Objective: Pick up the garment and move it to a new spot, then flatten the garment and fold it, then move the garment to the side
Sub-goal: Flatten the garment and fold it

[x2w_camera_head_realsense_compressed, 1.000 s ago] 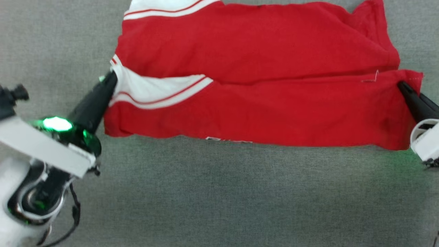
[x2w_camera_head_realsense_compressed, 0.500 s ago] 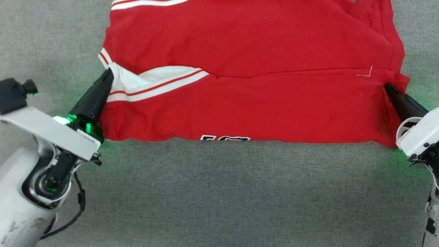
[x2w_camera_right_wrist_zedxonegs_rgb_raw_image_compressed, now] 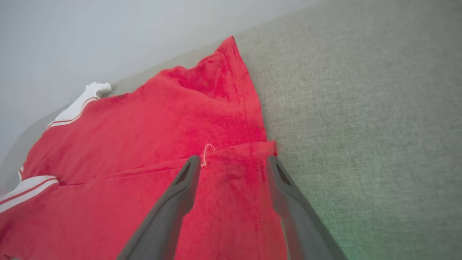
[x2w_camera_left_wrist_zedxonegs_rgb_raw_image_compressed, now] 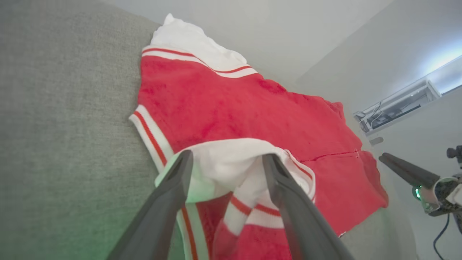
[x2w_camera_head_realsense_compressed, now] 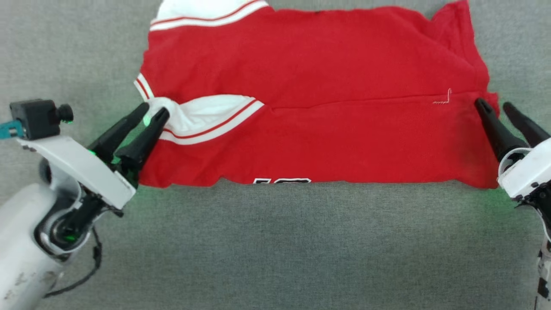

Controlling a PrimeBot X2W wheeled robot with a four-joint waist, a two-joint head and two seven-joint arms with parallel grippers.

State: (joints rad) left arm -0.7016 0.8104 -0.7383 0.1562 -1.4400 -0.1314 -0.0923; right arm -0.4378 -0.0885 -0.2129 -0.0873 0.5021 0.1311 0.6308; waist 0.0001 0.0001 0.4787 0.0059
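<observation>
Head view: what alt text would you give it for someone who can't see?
A red garment with white striped sleeves lies folded on a grey fabric surface. The left gripper and right gripper, both open, sit at its left and right edges.

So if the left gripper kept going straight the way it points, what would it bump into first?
The left gripper is open, and the white sleeve of the red soft-fabric short-sleeved shirt bunches right between its jaws. It would most likely push into that sleeve first.
</observation>
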